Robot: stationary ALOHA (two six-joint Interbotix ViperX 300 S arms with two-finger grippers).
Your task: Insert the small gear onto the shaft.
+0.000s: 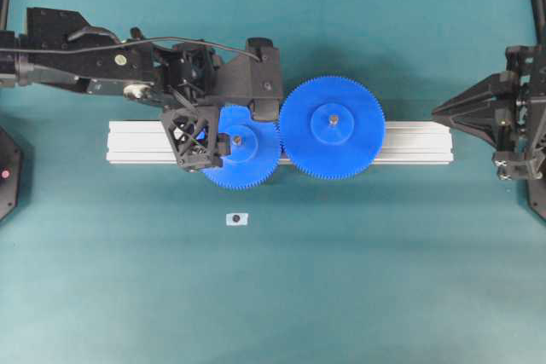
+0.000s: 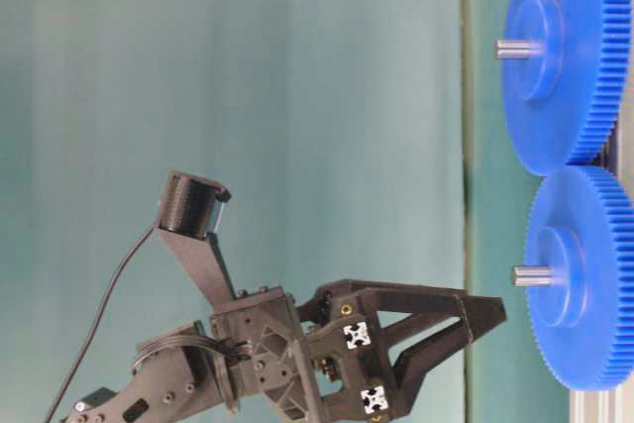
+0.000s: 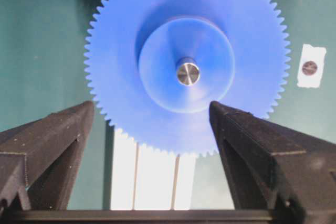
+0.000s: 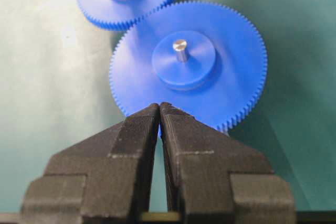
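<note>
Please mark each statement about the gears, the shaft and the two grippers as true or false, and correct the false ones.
1. The small gear sits on the shaft, whose tip shows through its hub. True.
2. The left gripper is shut on the small gear. False: its fingers stand wide apart and clear of the gear.
3. The small gear's teeth meet those of the larger gear. True.
4. The right gripper is open. False: its fingers are together, holding nothing.
5. Both gears lie flat on the green cloth. False: they sit over the aluminium rail.
</note>
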